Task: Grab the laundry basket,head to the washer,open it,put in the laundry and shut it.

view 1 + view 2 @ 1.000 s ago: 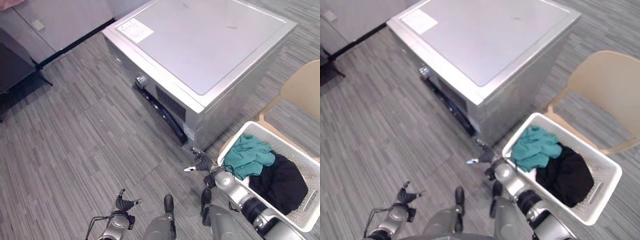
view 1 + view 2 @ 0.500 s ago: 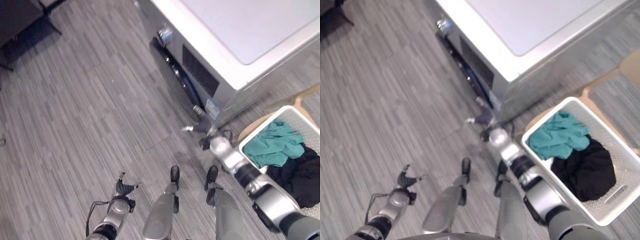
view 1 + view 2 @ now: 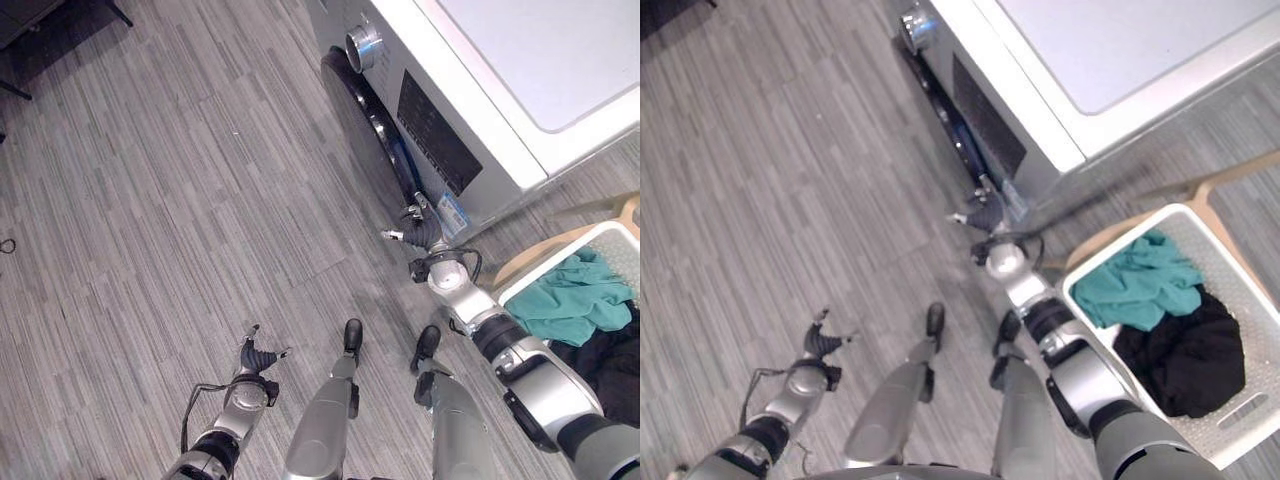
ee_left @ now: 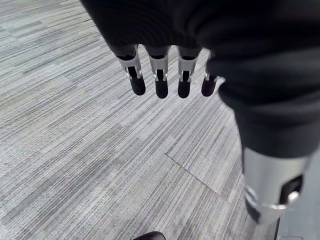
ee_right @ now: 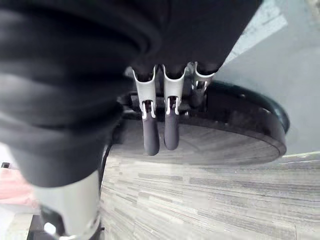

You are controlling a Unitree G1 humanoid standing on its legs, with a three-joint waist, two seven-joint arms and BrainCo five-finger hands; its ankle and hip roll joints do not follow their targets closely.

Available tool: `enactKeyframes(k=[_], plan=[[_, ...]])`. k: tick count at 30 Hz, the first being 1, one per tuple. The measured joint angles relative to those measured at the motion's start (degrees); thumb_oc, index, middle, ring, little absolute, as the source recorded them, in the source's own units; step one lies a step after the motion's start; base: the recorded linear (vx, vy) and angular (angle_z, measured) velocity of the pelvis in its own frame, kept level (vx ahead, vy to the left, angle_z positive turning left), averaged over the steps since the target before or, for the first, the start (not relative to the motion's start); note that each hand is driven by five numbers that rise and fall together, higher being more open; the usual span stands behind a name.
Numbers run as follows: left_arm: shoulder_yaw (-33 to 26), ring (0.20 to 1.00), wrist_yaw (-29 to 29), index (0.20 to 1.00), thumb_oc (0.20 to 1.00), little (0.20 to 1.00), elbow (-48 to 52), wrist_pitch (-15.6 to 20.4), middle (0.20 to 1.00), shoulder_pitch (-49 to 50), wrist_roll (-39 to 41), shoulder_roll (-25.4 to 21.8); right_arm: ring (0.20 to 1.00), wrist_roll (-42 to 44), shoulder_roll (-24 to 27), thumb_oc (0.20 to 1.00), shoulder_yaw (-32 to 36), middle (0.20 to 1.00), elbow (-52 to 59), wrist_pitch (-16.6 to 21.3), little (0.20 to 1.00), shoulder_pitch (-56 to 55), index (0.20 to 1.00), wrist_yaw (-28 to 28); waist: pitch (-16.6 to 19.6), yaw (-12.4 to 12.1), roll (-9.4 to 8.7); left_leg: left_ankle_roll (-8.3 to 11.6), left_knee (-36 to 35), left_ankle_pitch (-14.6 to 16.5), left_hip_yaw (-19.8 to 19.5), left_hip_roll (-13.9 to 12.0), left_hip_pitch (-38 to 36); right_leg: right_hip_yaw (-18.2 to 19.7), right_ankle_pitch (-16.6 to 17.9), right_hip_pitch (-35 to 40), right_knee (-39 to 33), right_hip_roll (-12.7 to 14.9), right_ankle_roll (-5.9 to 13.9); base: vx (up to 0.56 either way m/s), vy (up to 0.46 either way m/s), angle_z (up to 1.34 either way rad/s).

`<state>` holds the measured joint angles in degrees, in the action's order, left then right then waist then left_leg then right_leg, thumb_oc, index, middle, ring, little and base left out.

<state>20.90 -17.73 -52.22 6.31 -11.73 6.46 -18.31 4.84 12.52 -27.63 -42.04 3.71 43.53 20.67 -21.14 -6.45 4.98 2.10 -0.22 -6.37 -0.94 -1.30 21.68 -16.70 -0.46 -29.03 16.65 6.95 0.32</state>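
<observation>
The washer (image 3: 500,90) occupies the upper right of the frame, its dark round door (image 3: 375,135) on the front face. The right hand (image 3: 420,228) is at the lower edge of that door, fingers (image 5: 160,130) straight and apart, holding nothing. The laundry basket (image 3: 1240,310) stands at the right edge on a chair (image 3: 540,258), with teal laundry (image 3: 1137,285) beside black laundry (image 3: 1185,350). The left hand (image 3: 256,356) hangs at lower left above the floor (image 3: 150,220), fingers (image 4: 159,80) relaxed and apart.
</observation>
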Motion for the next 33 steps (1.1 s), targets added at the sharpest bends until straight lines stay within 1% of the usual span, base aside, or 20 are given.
enactKeyframes(k=[4,6,9,10,11,12,14,15,16,17,18,19,21,22,23,24,26,27,31,33], plan=[[2.3,1.000,0.1,1.000,1.000,1.000,-0.1,-0.1,1.000,-1.7,0.0,0.2,1.000,1.5,-2.2,1.000,-3.5,1.000,-1.7,-0.3,1.000,1.4,1.000,-1.2,0.0,-0.2,0.19,0.32,0.2,0.0,-1.3,-0.3,0.3,-0.8,-0.2,0.3,0.0,-0.3,0.30,0.01,0.012,0.05],[2.7,1.000,0.1,1.000,1.000,1.000,-0.5,0.1,1.000,-3.6,0.0,0.3,1.000,3.0,-3.0,1.000,-7.0,1.000,-1.7,-1.0,1.000,2.1,1.000,-3.8,0.0,-0.7,0.24,0.69,0.2,-0.3,-2.4,-0.8,1.0,-2.2,-0.2,0.4,0.0,-0.5,0.19,0.00,-0.012,0.29],[4.0,1.000,0.2,1.000,1.000,1.000,-1.6,0.2,1.000,-4.9,0.0,0.6,1.000,4.8,-6.4,1.000,-9.4,1.000,-1.8,-2.7,1.000,4.8,1.000,-5.4,0.0,-4.2,0.41,1.62,0.3,-0.3,-4.6,-1.0,2.1,-4.3,-0.6,0.4,0.3,-0.6,-0.61,-0.01,-0.013,0.34],[4.0,1.000,0.2,1.000,1.000,1.000,-2.3,0.2,1.000,-4.9,0.1,0.7,1.000,5.8,-8.0,1.000,-9.3,1.000,-1.8,-2.6,1.000,6.0,1.000,-5.9,0.0,-5.3,0.48,1.57,0.3,-0.9,-5.3,-1.1,2.3,-5.3,-0.8,0.5,0.7,-0.4,-1.26,-0.02,-0.037,0.34],[4.0,1.000,0.2,1.000,1.000,1.000,-2.8,0.2,1.000,-4.9,0.1,0.7,1.000,6.3,-8.4,1.000,-9.3,1.000,-1.7,-2.5,1.000,6.6,1.000,-6.5,0.0,-5.7,0.49,1.59,0.3,-0.9,-5.9,-0.9,2.4,-5.7,-1.0,0.4,1.2,-0.2,-1.49,0.06,-0.129,0.41],[4.0,1.000,0.2,1.000,1.000,1.000,-3.3,0.0,1.000,-4.6,0.2,0.6,1.000,7.4,-9.5,1.000,-9.5,1.000,-1.6,-2.4,1.000,8.2,1.000,-7.5,0.0,-7.2,0.62,1.68,0.3,-1.0,-6.7,-0.7,2.6,-6.3,-1.6,0.4,2.2,0.3,-1.89,0.08,-0.172,0.36],[3.7,1.000,0.3,1.000,1.000,1.000,-3.3,0.3,1.000,-4.6,0.2,0.5,1.000,9.8,-11.2,1.000,-10.0,1.000,-0.8,-1.9,1.000,11.7,1.000,-8.2,0.1,-8.6,1.38,2.40,0.5,0.3,-9.4,-0.9,3.9,-8.0,-2.5,0.6,2.8,0.6,-1.82,0.05,-0.150,0.52],[3.8,1.000,0.4,1.000,1.000,1.000,-2.7,0.5,1.000,-4.6,0.2,-0.1,1.000,10.4,-11.5,1.000,-10.7,1.000,0.0,-1.0,1.000,13.7,1.000,-8.8,0.2,-9.3,1.82,2.41,0.4,0.3,-10.6,-1.0,4.4,-7.9,-2.7,0.7,3.0,0.3,-2.06,0.04,-0.121,0.92],[3.6,1.000,0.6,1.000,1.000,1.000,-2.0,1.2,1.000,-4.7,0.2,-0.5,1.000,10.9,-11.5,1.000,-11.3,1.000,0.5,0.5,1.000,16.5,1.000,-9.4,0.3,-10.5,2.97,3.26,0.6,-1.2,-12.3,-1.1,5.1,-8.9,-4.0,0.4,4.0,0.4,-1.90,0.04,-0.122,0.99],[3.4,1.000,0.7,1.000,1.000,1.000,-1.8,1.3,1.000,-4.9,0.2,-0.4,1.000,10.9,-11.0,1.000,-11.9,1.000,0.4,0.9,1.000,17.5,1.000,-9.2,0.5,-10.7,3.66,3.63,0.7,-1.5,-13.7,-0.8,5.7,-9.3,-4.5,0.5,4.6,0.5,-1.93,0.05,-0.027,1.28],[3.4,1.000,1.4,1.000,1.000,1.000,-1.0,1.8,1.000,-4.1,1.2,-1.1,1.000,10.4,-9.8,1.000,-10.6,1.000,-1.6,1.2,1.000,19.7,1.000,-9.4,1.0,-11.6,5.01,3.59,0.0,-2.1,-15.7,-0.3,6.7,-9.5,-6.2,0.0,6.3,1.4,-1.39,0.03,-0.016,1.11],[3.3,1.000,1.8,1.000,1.000,1.000,0.2,2.7,1.000,-3.5,2.5,-2.4,1.000,10.2,-9.3,1.000,-7.9,1.000,-5.0,0.7,1.000,22.4,1.000,-9.0,1.2,-12.9,5.22,3.45,-0.9,-2.2,-15.2,-0.2,7.2,-9.5,-7.7,-1.2,8.5,2.3,-1.17,0.05,-0.018,1.05],[2.6,1.000,1.9,1.000,1.000,1.000,0.4,3.0,1.000,-2.1,4.3,-3.5,1.000,10.1,-6.6,1.000,-6.0,1.000,-7.9,0.7,1.000,25.1,1.000,-7.8,1.8,-13.8,5.83,3.33,-0.8,-2.4,-15.3,0.0,8.4,-9.5,-8.8,-1.9,9.8,2.9,-0.99,0.04,-0.010,0.55],[1.2,1.000,2.3,1.000,1.000,1.000,0.4,3.1,1.000,-0.6,6.0,-3.9,1.000,10.4,-4.4,1.000,-3.4,1.000,-9.3,0.5,1.000,26.2,1.000,-7.3,1.9,-14.6,5.85,3.26,-0.8,-2.7,-15.1,0.2,8.4,-9.6,-9.2,-1.8,10.1,3.3,-0.64,0.03,-0.013,0.26],[0.0,1.000,2.3,1.000,1.000,1.000,0.4,3.2,1.000,0.2,7.0,-3.9,1.000,10.9,-3.4,1.000,-2.5,1.000,-9.9,0.2,1.000,26.9,1.000,-6.8,2.0,-14.5,5.67,3.34,-0.8,-2.9,-15.2,0.4,8.5,-9.6,-9.3,-1.8,10.0,3.4,-0.51,0.01,-0.019,0.17],[-0.8,1.000,2.4,1.000,1.000,1.000,-0.1,3.1,1.000,1.2,8.7,-4.3,1.000,11.4,-0.6,1.000,-1.7,1.000,-10.1,0.1,1.000,27.9,1.000,-5.8,2.3,-14.2,5.25,3.40,-0.9,-4.0,-15.1,0.9,8.5,-9.5,-9.5,-1.8,9.9,3.9,-0.03,0.01,-0.017,0.09],[-1.0,1.000,2.4,1.000,1.000,1.000,-0.3,3.1,1.000,2.2,9.1,-4.5,1.000,11.6,2.6,1.000,-1.8,1.000,-10.1,0.1,1.000,28.5,1.000,-5.0,2.8,-14.1,4.66,3.36,-1.1,-4.3,-14.2,1.1,8.6,-9.1,-9.2,-1.8,8.9,4.0,0.64,0.00,-0.005,-0.07],[-1.0,1.000,2.4,1.000,1.000,1.000,-0.2,3.1,1.000,2.3,9.1,-4.6,1.000,11.6,3.2,1.000,-1.7,1.000,-10.1,0.1,1.000,28.5,1.000,-4.5,3.0,-14.1,4.25,3.29,-1.1,-4.3,-13.6,1.1,8.5,-8.5,-9.0,-1.8,8.5,3.9,0.95,0.00,0.005,-0.23],[-0.9,1.000,2.8,1.000,1.000,1.000,0.9,3.0,1.000,0.4,9.0,-5.1,1.000,12.1,2.3,1.000,-2.0,1.000,-8.9,-0.1,1.000,26.0,1.000,-4.9,4.1,-11.6,2.01,3.13,-1.1,-4.6,-10.0,0.9,7.8,-5.9,-7.9,-1.5,5.5,3.2,2.27,0.00,0.045,-0.28],[-0.9,1.000,2.9,1.000,1.000,1.000,2.8,3.1,1.000,-0.1,9.0,-5.2,1.000,12.0,1.9,1.000,-2.3,1.000,-7.0,-0.2,1.000,23.6,1.000,-5.8,4.1,-10.7,1.89,3.10,-1.0,-4.6,-8.4,0.8,6.7,-4.8,-6.7,-0.3,3.8,2.8,2.70,-0.06,0.136,-0.40]])
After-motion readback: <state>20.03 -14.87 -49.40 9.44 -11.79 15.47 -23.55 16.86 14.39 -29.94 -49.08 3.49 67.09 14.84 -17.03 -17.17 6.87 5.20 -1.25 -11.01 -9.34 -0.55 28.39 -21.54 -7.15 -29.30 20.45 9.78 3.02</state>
